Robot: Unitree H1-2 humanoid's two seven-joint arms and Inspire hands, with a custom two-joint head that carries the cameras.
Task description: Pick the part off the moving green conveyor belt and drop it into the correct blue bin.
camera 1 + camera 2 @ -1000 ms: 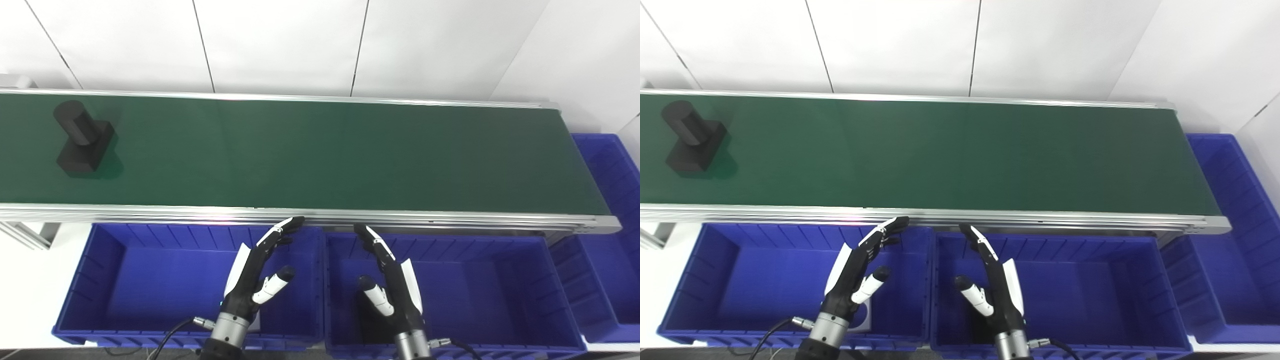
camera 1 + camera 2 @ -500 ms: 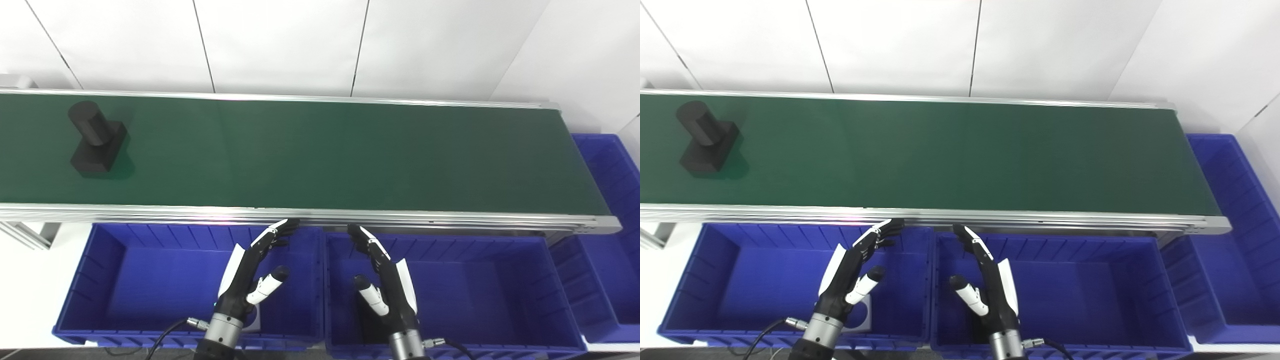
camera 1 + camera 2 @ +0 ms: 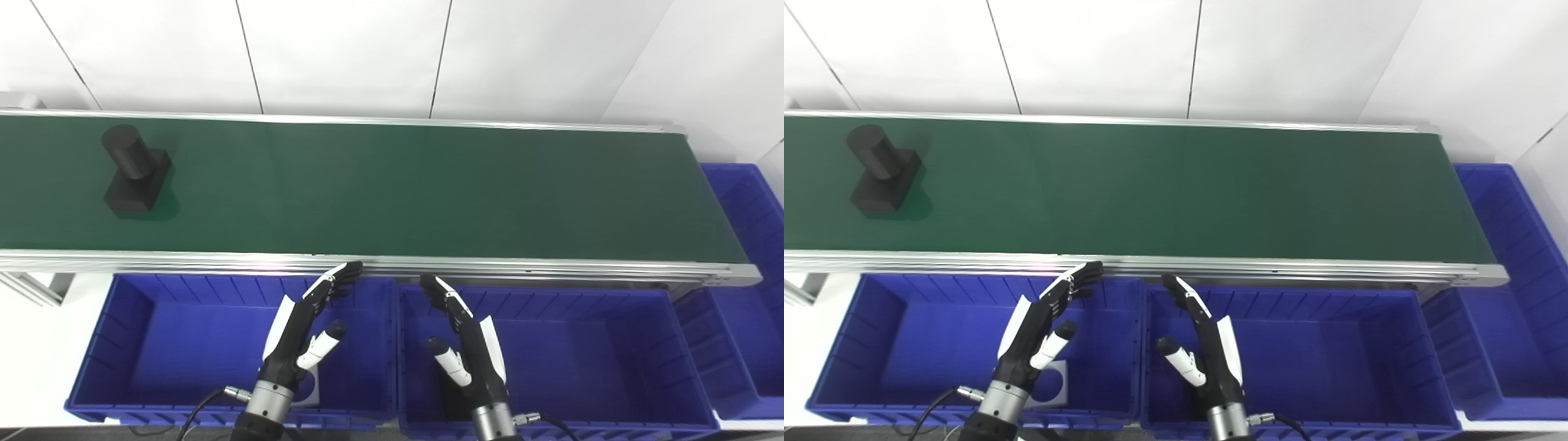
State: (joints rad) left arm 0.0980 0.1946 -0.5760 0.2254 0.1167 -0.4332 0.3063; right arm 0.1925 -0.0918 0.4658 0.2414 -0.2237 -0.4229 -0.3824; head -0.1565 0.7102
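Part (image 3: 135, 170) sits far left on the belt (image 3: 398, 184); both hands (image 3: 300, 334) (image 3: 468, 349) wait empty, fingers apart, and could grab late.

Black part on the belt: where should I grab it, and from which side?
Grip the black part by its upright cylinder, which rises from a flat block base. Come from above and the near side with the left hand, probably the closer one. Fingers and thumb can close around the round stem; the low base offers less.

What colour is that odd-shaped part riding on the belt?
Black: the part is matte black all over, clearest in the left eye view.
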